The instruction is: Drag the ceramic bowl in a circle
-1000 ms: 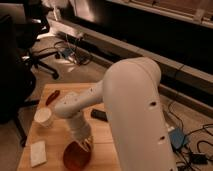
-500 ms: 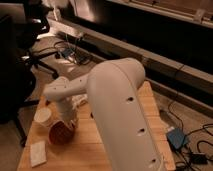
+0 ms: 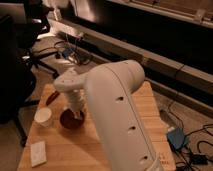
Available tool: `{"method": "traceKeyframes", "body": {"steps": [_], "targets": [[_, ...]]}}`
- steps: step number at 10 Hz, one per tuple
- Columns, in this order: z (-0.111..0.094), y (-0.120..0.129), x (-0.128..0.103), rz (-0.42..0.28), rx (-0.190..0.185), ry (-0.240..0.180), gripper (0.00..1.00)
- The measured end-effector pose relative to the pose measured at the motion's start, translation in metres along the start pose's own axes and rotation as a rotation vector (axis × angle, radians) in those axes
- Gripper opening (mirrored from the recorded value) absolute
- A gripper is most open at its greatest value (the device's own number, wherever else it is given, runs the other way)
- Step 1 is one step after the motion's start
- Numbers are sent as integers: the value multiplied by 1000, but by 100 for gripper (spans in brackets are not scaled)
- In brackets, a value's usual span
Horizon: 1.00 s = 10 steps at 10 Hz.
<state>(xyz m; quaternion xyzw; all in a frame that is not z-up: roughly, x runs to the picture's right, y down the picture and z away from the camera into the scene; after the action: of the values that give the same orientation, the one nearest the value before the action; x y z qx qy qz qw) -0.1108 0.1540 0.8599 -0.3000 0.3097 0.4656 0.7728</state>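
— What sat on the wooden table?
— The ceramic bowl, toward its left edge, just beside a white cup.
— And the gripper?
— Lowered onto the bowl, pincer closed tight.

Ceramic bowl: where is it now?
The ceramic bowl sits left of centre in the camera view, on the wooden table just right of the white cup, with the gripper at its right rim.

The gripper sat at the glossy ceramic bowl — beneath it a matt wooden table; the arm looked smooth plastic.
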Motion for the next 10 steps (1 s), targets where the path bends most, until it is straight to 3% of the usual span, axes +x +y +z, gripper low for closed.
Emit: {"method": "traceKeyframes", "body": {"steps": [2, 5, 8, 10], "targets": [[-3, -54, 19, 95, 45, 8, 0], [1, -97, 78, 161, 105, 72, 0], [12, -106, 152, 143, 156, 176, 0], [16, -88, 192, 84, 163, 239, 0]]}}
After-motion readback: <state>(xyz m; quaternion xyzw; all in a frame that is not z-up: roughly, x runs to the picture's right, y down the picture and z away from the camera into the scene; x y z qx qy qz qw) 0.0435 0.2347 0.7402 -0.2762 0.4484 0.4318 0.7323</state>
